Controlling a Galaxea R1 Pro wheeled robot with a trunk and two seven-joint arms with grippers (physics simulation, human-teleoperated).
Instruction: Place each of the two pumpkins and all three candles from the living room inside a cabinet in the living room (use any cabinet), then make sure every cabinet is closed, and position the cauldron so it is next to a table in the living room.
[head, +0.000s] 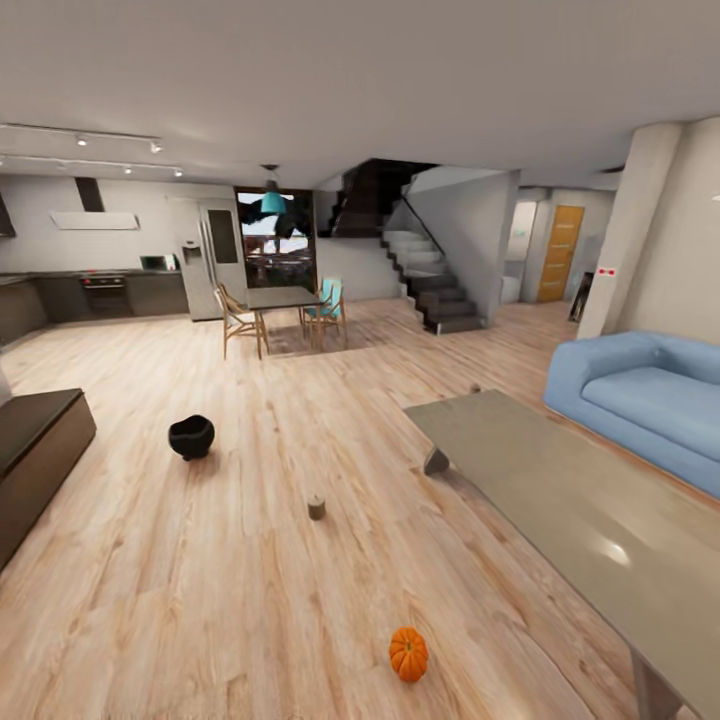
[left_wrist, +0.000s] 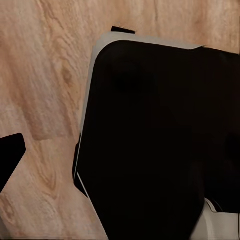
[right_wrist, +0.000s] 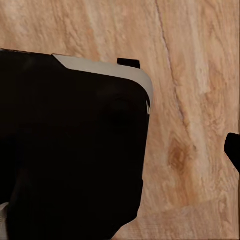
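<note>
Items, taken from the left of the head view across to the right, each placed against the coffee table (head: 560, 490).

1. Cabinet (head: 35, 450): low dark-brown unit at the far left edge, well apart from the table, across open wood-plank floor (head: 200, 600). Front appears closed as far as it shows.
2. Cauldron (head: 191, 436): small round black pot standing on the floor, between the cabinet and the table, nearer the cabinet, well apart from the table.
3. Candle (head: 316, 507): small squat tan cylinder, upright on the floor, near the table's left long side, apart from it.
4. Pumpkin (head: 408, 654): bright orange, ribbed, on the floor just off the table's left side toward its near end, not touching it.
5. Table: long, low, greyish top, a short grey leg visible under its far end and another at its near end; a tiny dark object sits by its far corner, too small to identify.
6. Sofa (head: 640, 400): blue, just beyond the table's right side.

Background beyond the table: dining set (head: 285, 315), dark kitchen units (head: 100, 295), staircase (head: 425, 270).

Wrist views: the left shows a dark rounded body (left_wrist: 150, 140) with pale trim over wood floor; the right shows the same kind of body (right_wrist: 70, 150). A dark tip enters each view's edge; jaw state of either gripper cannot be told.
</note>
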